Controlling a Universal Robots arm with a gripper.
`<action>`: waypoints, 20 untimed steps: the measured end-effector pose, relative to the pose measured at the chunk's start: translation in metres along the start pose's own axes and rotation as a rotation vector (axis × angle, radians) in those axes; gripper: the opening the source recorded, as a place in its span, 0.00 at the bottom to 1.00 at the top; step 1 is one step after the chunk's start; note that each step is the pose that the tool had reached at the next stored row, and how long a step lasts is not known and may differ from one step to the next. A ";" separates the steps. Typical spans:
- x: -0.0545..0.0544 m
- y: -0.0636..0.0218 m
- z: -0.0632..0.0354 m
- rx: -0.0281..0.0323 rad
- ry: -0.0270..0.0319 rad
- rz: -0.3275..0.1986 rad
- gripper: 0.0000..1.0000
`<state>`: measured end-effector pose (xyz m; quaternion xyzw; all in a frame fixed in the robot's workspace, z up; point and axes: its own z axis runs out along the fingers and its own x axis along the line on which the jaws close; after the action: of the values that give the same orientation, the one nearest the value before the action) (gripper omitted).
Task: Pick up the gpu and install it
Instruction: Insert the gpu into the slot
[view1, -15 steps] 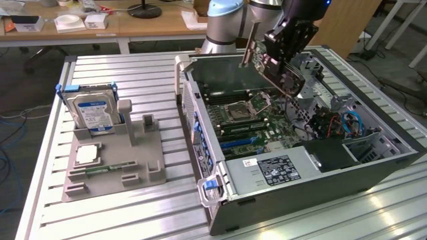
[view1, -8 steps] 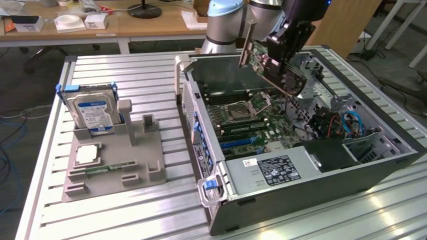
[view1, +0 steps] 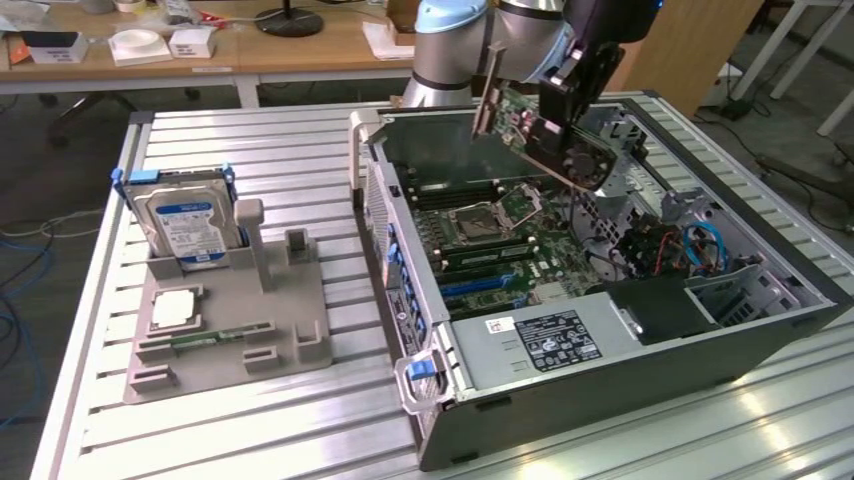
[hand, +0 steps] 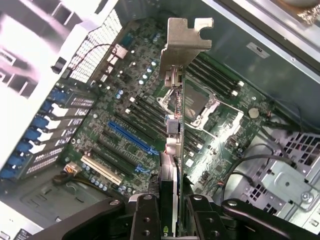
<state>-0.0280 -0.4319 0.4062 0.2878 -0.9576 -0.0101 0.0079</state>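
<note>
My gripper (view1: 574, 105) holds the gpu (view1: 534, 135) tilted in the air over the open computer case (view1: 627, 370), above the motherboard (view1: 501, 235). In the wrist view the gpu (hand: 176, 130) stands edge-on between my two black fingers (hand: 146, 220), and my gripper (hand: 172, 222) is shut on it. Its silvery end bracket (hand: 187, 42) points away from the wrist, over the CPU socket (hand: 197, 105). The long blue expansion slot (hand: 129, 137) and a white slot (hand: 102, 170) lie on the board off to one side of the card, apart from it.
A grey fixture (view1: 227, 315) at the exterior view's left carries the silver hard drive (view1: 187, 215), a CPU chip (view1: 174, 308) and a green memory stick (view1: 200, 340). Case walls, the power supply (view1: 561, 335), cables (view1: 694, 245) and a metal drive cage (hand: 285, 182) hem in the board.
</note>
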 end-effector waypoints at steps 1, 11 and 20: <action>0.000 -0.0001 0.0001 0.0001 0.0002 -0.010 0.27; 0.001 -0.0013 0.0005 0.0017 0.0034 -0.156 0.27; 0.002 -0.0017 0.0010 0.0031 0.0074 -0.321 0.27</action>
<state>-0.0287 -0.4344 0.4052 0.4371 -0.8993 -0.0087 0.0092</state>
